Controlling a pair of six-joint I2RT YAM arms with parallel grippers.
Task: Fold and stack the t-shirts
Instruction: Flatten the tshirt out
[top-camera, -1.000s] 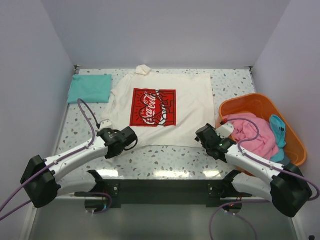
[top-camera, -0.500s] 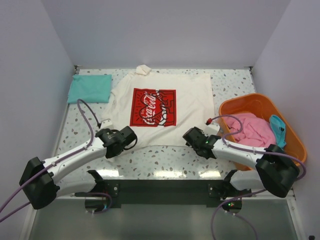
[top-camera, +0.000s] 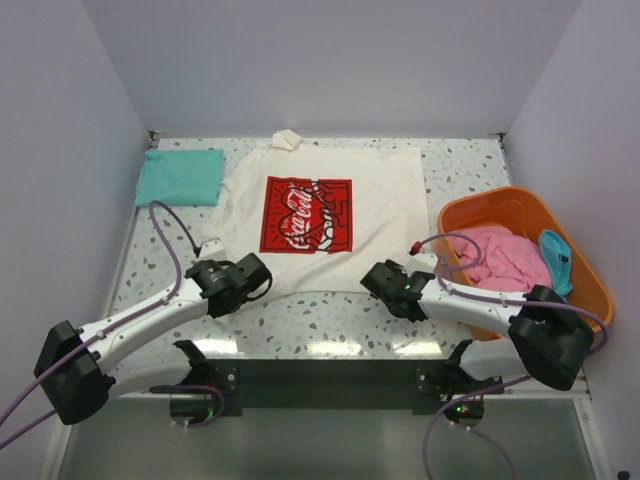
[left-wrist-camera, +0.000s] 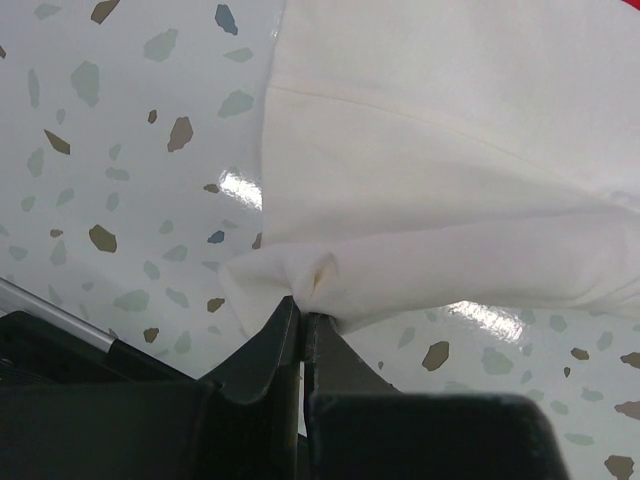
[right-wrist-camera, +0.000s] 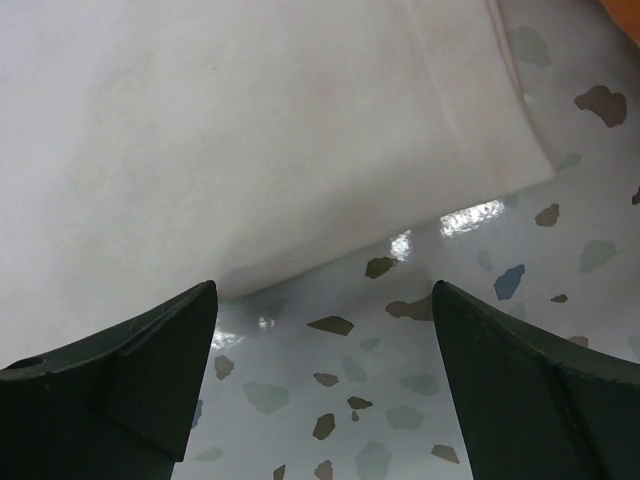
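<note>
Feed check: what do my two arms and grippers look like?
The left arm and right arm have white links with black joints and bases, each trailed by a looping purple cable. The left gripper and right gripper have black, wedge-shaped fingers.

The large cream cloth t-shirt (top-camera: 320, 215) is showing a red square print with white lettering and black-and-white line work. The folded teal cloth t-shirt (top-camera: 180, 177) is showing plain, as are the crumpled pink cloth shirt (top-camera: 505, 275) and the light blue cloth shirt (top-camera: 557, 262). The moulded plastic basket (top-camera: 505, 207) is glowing solid orange. The glossy white counter (top-camera: 330, 315) is showing grey, brown and blue speckles.
</note>
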